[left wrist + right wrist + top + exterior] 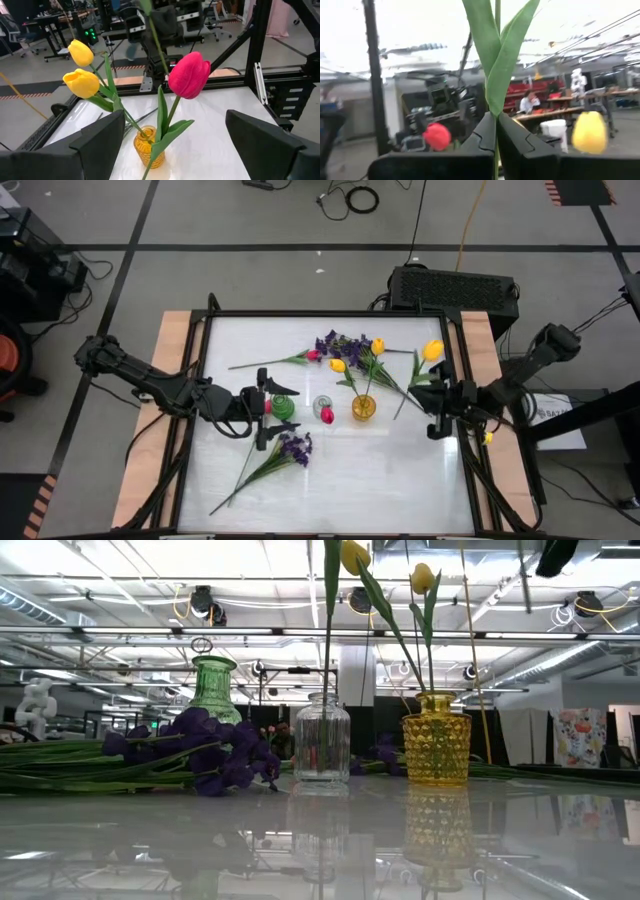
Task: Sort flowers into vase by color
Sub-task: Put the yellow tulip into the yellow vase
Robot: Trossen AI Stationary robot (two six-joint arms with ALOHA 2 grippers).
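Three small vases stand in a row mid-table: green (pixel 283 405), clear (pixel 323 410) with a pink-red tulip (pixel 189 75) in it, and yellow (pixel 363 408) with two yellow tulips (pixel 82 82). My left gripper (pixel 262 408) hovers open above the green vase, facing the tulips and touching nothing. My right gripper (pixel 437 402), at the table's right side, is shut on the stem of a yellow tulip (pixel 432 350). A purple sprig (pixel 295 447) lies flat on the table near the front. More flowers (pixel 345 345) lie in a heap at the far side. My right gripper pinches the tulip's green stem (pixel 496 131) between its two shut fingers, right below the spot where two long leaves (pixel 495 60) branch off. The fingers lie across the stem. The stem rises past the fingertips; its flower head is outside the wrist view.
Black frame rails (pixel 205 320) edge the white tabletop, with wooden strips (pixel 150 440) outside them. A black box (pixel 450 285) sits behind the far right corner. Bare tabletop (pixel 380 480) stretches along the near side, right of the purple sprig.
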